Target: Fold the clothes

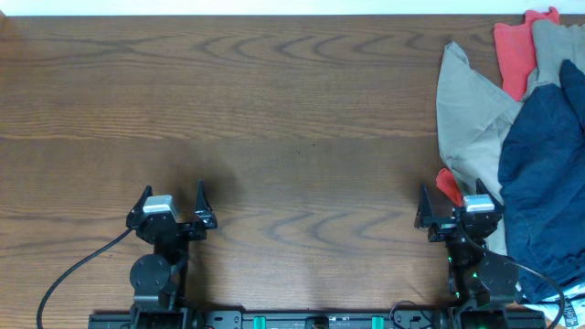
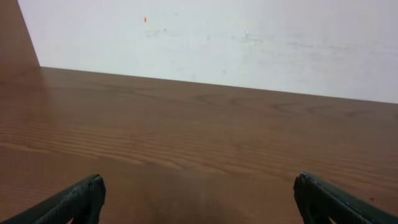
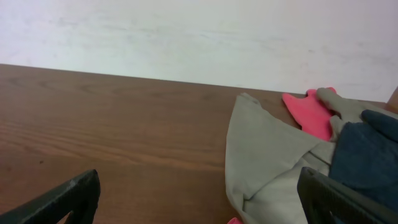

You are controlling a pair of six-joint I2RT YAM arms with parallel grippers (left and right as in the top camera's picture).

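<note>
The dark navy shorts [image 1: 546,174] lie crumpled at the table's right edge, partly over a khaki garment; they also show at the right edge of the right wrist view [image 3: 367,155]. No button or pockets can be made out. My right gripper [image 1: 457,208] is open and empty near the front edge, just left of the shorts, its fingers [image 3: 199,199] spread over bare wood and the khaki cloth's edge. My left gripper [image 1: 172,206] is open and empty at the front left, its fingers [image 2: 199,199] over bare table.
A khaki-beige garment [image 1: 471,110] lies under and left of the shorts, also in the right wrist view [image 3: 267,155]. A red-orange cloth [image 1: 516,50] sits at the back right [image 3: 308,112], with a red bit [image 1: 447,185] by my right gripper. A white wall stands behind the table.
</note>
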